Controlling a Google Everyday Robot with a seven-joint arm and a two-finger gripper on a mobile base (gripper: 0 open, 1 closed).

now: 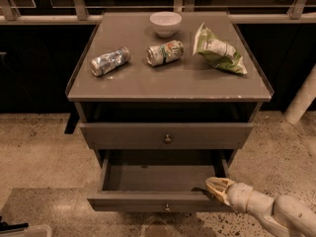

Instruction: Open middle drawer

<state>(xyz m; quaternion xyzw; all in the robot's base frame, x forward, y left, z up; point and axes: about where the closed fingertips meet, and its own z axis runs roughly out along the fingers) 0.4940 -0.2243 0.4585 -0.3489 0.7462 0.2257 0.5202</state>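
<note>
The middle drawer (160, 200) is pulled well out, with its empty inside showing and a small round knob (168, 208) at the centre of its front. My gripper (215, 184) comes in from the lower right on a cream arm (276, 214). It sits at the right end of the drawer's front rim, just inside the corner. The drawer above (165, 135) has its own knob (168, 138) and stands slightly out, with a dark gap over it. The lowest drawer is hidden.
On the cabinet top (168, 83) lie a white bowl (165, 22), two crushed cans (109, 61) (164, 52) and a green chip bag (218, 52). A white post (301, 102) stands at the right. The floor is speckled, with a railing and dark glass behind.
</note>
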